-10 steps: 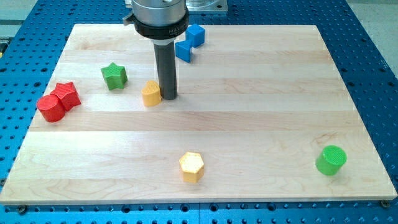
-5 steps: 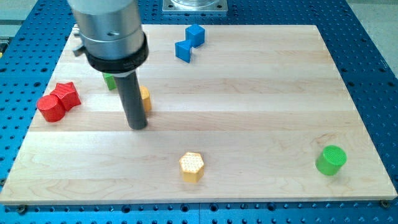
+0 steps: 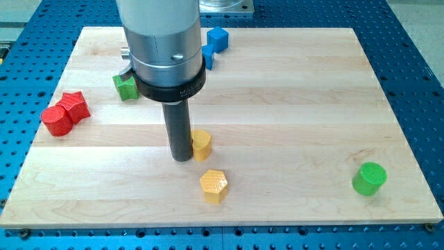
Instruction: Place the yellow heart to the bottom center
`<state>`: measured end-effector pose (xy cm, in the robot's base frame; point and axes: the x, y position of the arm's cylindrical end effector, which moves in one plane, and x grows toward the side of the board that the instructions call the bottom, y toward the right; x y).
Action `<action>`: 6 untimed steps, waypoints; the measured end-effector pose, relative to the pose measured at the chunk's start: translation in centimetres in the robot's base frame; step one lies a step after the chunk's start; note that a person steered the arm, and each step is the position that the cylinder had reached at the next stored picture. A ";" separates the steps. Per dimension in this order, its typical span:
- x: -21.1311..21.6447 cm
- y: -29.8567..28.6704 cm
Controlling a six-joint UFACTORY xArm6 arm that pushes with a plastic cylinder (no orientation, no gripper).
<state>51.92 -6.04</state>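
The yellow heart point(image 3: 202, 144) lies near the board's middle, a little toward the view's bottom. My tip point(image 3: 182, 157) stands right against its left side, touching it. A yellow hexagon point(image 3: 214, 185) lies just below and to the right of the heart, close to the board's bottom edge. The arm's grey body hides part of the board above the tip.
A green star point(image 3: 125, 86) is partly hidden behind the arm at upper left. Two blue blocks point(image 3: 216, 42) sit at the top centre. A red star and a red cylinder point(image 3: 64, 113) sit at the left edge. A green cylinder point(image 3: 368, 178) is at bottom right.
My tip swung round to the heart's left side and pushed it right and down, from left of centre to just above the yellow hexagon.
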 end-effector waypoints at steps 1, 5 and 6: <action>-3.6 -0.4; -0.7 5.7; -1.7 5.1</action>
